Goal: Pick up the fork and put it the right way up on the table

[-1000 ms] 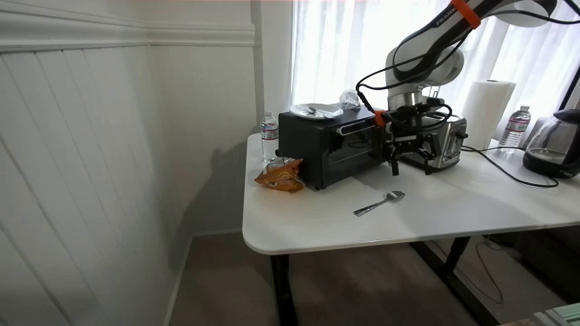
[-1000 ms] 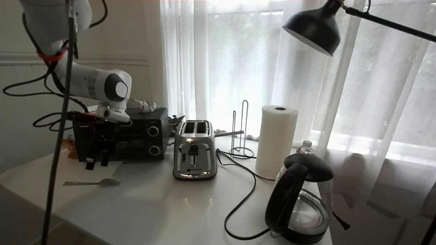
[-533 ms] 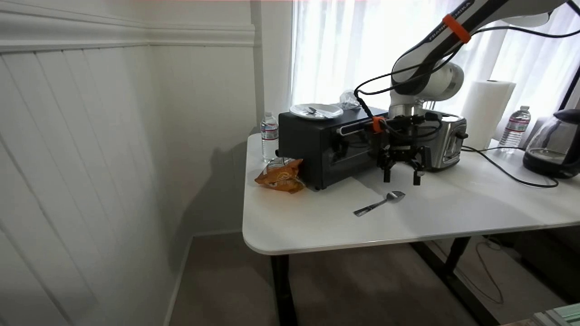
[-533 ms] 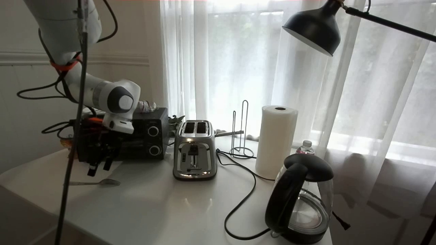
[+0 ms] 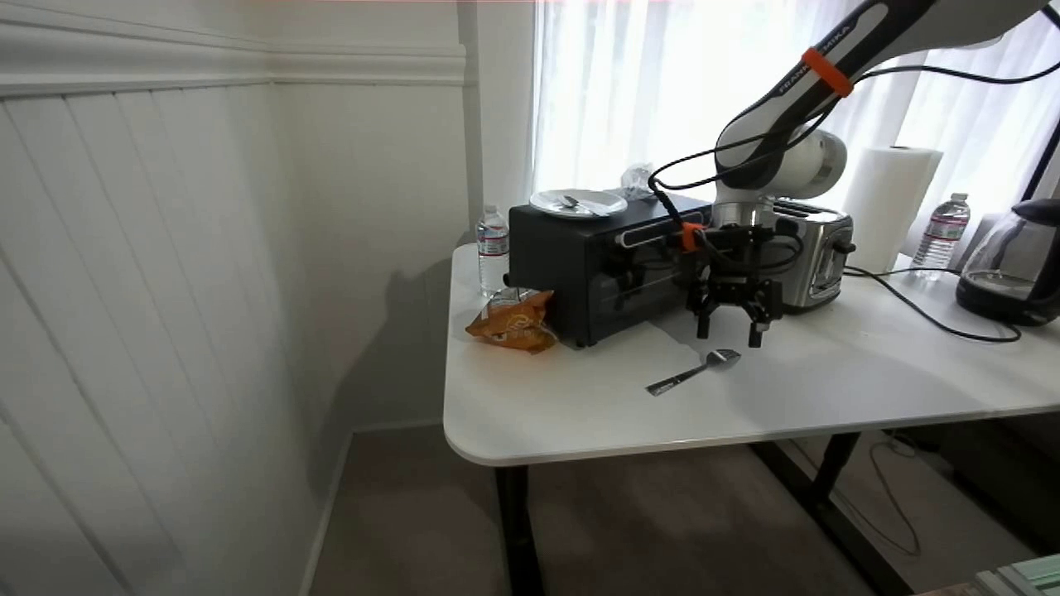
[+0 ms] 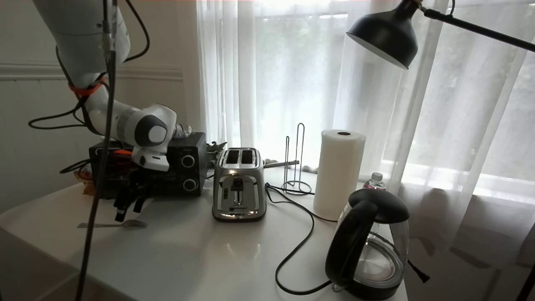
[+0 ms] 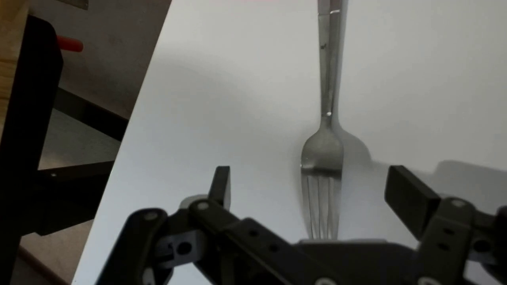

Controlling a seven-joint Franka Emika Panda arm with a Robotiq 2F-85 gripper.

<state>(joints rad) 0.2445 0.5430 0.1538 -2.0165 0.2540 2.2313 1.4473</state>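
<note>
The thin silver fork [image 5: 683,377] lies on the white table [image 5: 563,406]; it also shows in an exterior view [image 6: 133,224]. In the wrist view the fork [image 7: 323,152] has its handle toward the top and its tines toward the gripper base, which hides the tine tips. Its head looks humped, back side up. My gripper [image 5: 729,334] is open and empty, above the table near the fork's head; it also shows in an exterior view [image 6: 129,212]. In the wrist view the open fingers [image 7: 311,186] stand apart on either side of the tines, not touching them.
A black toaster oven [image 5: 563,273] bearing a white plate [image 5: 542,204] stands behind the fork. An orange bag [image 5: 515,324] and a bottle [image 5: 493,248] are beside it. A silver toaster [image 6: 239,188], paper roll [image 6: 339,175], kettle [image 6: 355,246] and black cable [image 6: 307,236] stand farther along.
My gripper has moved down and closer to the fork's head, turning slightly, with its fingers staying open. The fork has not moved.
</note>
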